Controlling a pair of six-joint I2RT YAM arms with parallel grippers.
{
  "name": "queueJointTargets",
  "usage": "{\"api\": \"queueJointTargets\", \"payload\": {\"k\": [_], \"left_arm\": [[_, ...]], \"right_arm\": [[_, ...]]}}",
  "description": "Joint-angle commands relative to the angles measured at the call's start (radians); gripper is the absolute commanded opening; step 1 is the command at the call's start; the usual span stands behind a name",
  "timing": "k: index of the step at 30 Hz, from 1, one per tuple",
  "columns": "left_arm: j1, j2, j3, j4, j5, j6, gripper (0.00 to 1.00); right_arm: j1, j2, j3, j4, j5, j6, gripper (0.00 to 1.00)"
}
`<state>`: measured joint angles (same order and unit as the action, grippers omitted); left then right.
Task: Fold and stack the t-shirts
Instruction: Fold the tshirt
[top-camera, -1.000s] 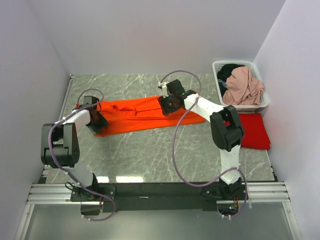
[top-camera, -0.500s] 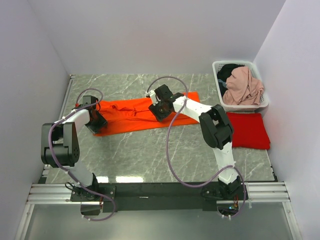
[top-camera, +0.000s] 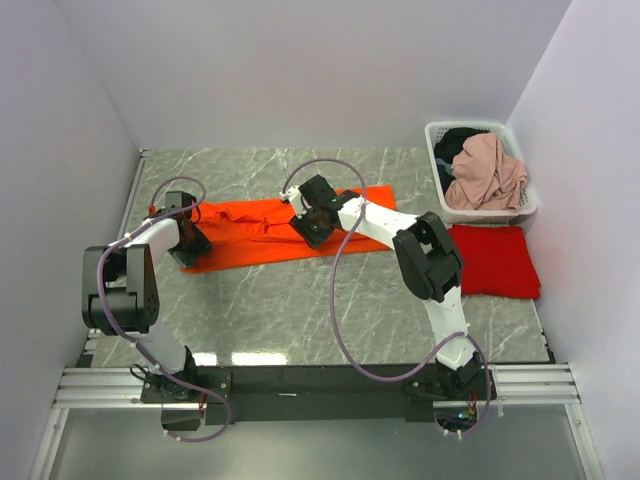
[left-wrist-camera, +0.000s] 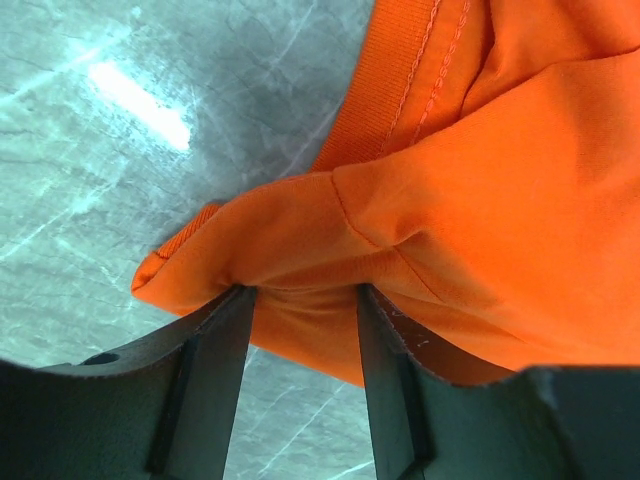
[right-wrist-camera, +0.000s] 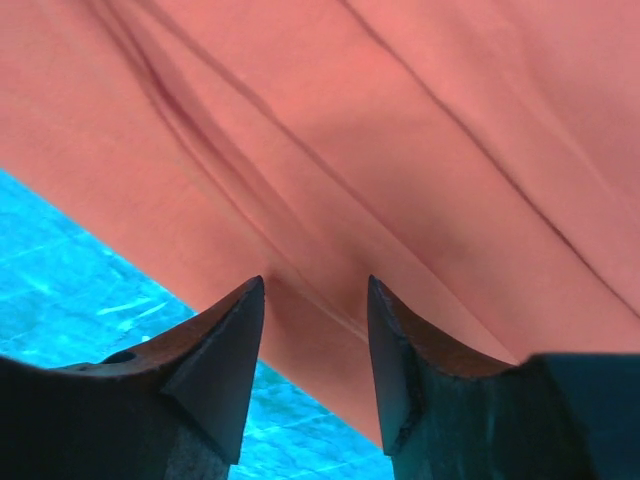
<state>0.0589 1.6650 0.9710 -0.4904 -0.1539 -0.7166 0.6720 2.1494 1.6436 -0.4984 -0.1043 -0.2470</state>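
Note:
The orange t-shirt (top-camera: 240, 235) lies as a long band across the far middle of the table, creased around its centre. My left gripper (top-camera: 188, 243) is at its left end, jaws part open around a bunched fold of orange cloth (left-wrist-camera: 480, 180) just off the marble, with the grip point (left-wrist-camera: 300, 295) full of cloth. My right gripper (top-camera: 308, 225) is over the band's middle, and creases of the orange cloth (right-wrist-camera: 400, 120) run beneath its part-open fingers. The red t-shirt (top-camera: 495, 260) lies folded flat at the right, apart from both grippers.
A white laundry basket (top-camera: 432, 135) with pink and dark clothes stands at the far right corner. White walls close in the grey marble table (top-camera: 300, 300) on the left, back and right. The right arm stretches diagonally across the table.
My right gripper has moved left along the orange t-shirt, from right of its middle to its centre, and its right end now shows. My left gripper has shifted slightly left.

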Motion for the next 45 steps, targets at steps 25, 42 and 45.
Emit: {"api": "queueJointTargets", "payload": {"k": [25, 42, 45], "left_arm": [[0.013, -0.001, -0.028, -0.065, -0.053, 0.036, 0.53], [0.013, -0.007, -0.028, -0.063, -0.041, 0.036, 0.53], [0.013, -0.013, -0.029, -0.062, -0.039, 0.035, 0.54]], "right_arm": [[0.003, 0.09, 0.162, 0.073, 0.278, -0.104, 0.13], [-0.135, 0.061, 0.177, 0.139, 0.456, -0.041, 0.53], [-0.187, 0.046, 0.176, 0.106, 0.462, 0.003, 0.53]]}}
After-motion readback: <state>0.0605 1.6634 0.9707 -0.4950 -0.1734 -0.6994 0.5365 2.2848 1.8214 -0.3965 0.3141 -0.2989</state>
